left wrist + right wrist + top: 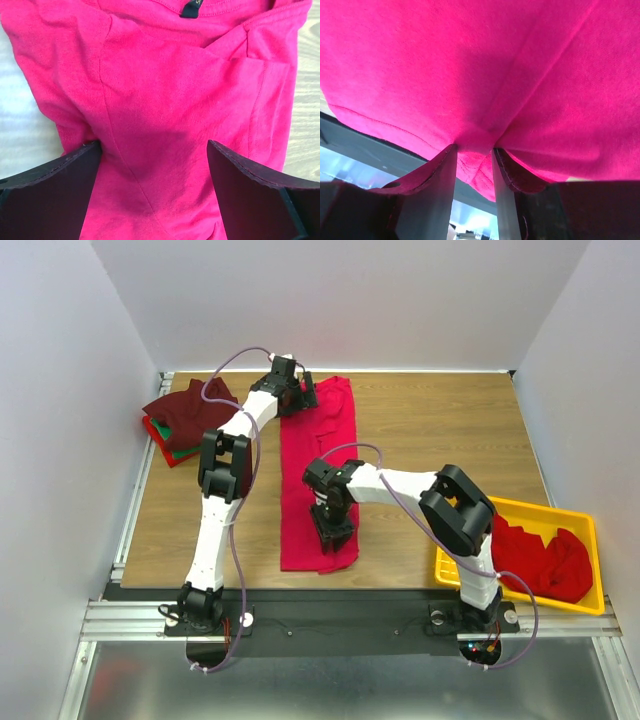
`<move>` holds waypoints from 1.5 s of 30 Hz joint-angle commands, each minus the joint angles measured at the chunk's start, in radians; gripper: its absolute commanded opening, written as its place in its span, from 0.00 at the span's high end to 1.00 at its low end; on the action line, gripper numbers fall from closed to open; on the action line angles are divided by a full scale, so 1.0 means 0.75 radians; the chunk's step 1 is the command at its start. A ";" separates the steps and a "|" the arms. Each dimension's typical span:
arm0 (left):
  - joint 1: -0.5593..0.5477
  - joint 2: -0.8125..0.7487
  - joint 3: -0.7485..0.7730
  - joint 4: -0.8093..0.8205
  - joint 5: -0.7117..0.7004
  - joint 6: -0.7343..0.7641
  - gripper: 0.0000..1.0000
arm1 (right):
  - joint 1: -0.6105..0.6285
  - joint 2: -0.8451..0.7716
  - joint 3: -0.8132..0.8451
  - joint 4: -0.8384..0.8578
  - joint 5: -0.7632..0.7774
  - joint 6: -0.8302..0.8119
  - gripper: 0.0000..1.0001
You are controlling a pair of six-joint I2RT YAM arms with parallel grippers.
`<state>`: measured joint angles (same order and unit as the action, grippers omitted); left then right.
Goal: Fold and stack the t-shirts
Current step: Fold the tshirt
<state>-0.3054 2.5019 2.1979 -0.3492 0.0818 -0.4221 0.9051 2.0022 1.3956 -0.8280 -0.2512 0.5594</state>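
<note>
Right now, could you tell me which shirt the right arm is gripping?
The bright red shirt stretched down the table's middle; the right fingers pinch its near end. The maroon-topped pile and the shirts in the tray lie apart from it.

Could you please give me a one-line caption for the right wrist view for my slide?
Right pincer shut on a pinched fold of the crimson t-shirt near its hem.

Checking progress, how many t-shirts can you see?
5 visible: long red shirt mid-table; maroon shirt, red layer and green layer stacked far-left; red bundle in yellow tray. Others may be hidden.
</note>
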 commanded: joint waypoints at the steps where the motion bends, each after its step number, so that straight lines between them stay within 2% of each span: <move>1: 0.006 0.027 0.094 0.095 0.054 0.027 0.01 | 0.000 0.051 0.092 0.075 0.044 0.011 0.60; 3: 0.006 0.018 0.123 0.130 0.071 0.027 0.01 | 0.000 0.028 0.113 0.075 0.077 0.027 0.59; 7: 0.006 -0.053 0.144 0.196 0.099 0.017 0.01 | -0.002 -0.084 0.107 0.061 0.118 0.072 0.43; 11: 0.006 -0.188 0.158 0.218 0.102 -0.002 0.01 | 0.000 -0.311 0.033 0.006 0.188 0.135 0.39; 14: 0.006 -0.335 0.087 0.218 0.093 -0.006 0.01 | 0.000 -0.426 -0.060 -0.074 0.239 0.174 0.37; 19: -0.014 -0.721 -0.369 0.190 -0.039 0.013 0.01 | -0.002 -0.600 -0.251 -0.154 0.274 0.223 0.36; 22: -0.028 -0.964 -0.747 0.151 -0.137 -0.010 0.01 | -0.004 -0.622 -0.351 -0.136 0.296 0.217 0.36; 27: -0.069 -1.292 -1.368 0.134 -0.193 -0.096 0.01 | -0.029 -0.634 -0.417 -0.056 0.327 0.187 0.36; 30: -0.112 -1.442 -1.586 0.110 -0.209 -0.151 0.01 | -0.071 -0.630 -0.480 -0.001 0.327 0.144 0.36; 37: -0.151 -1.734 -1.875 0.038 -0.234 -0.288 0.01 | -0.137 -0.610 -0.486 0.093 0.237 0.029 0.36; 45: -0.155 -1.847 -1.989 -0.064 -0.254 -0.308 0.01 | -0.137 -0.549 -0.499 0.192 0.061 -0.022 0.38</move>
<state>-0.4175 1.1561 0.7441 -0.3668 -0.0830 -0.6300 0.7998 1.5784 1.0126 -0.7570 -0.1333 0.5758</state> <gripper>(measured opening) 0.986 0.623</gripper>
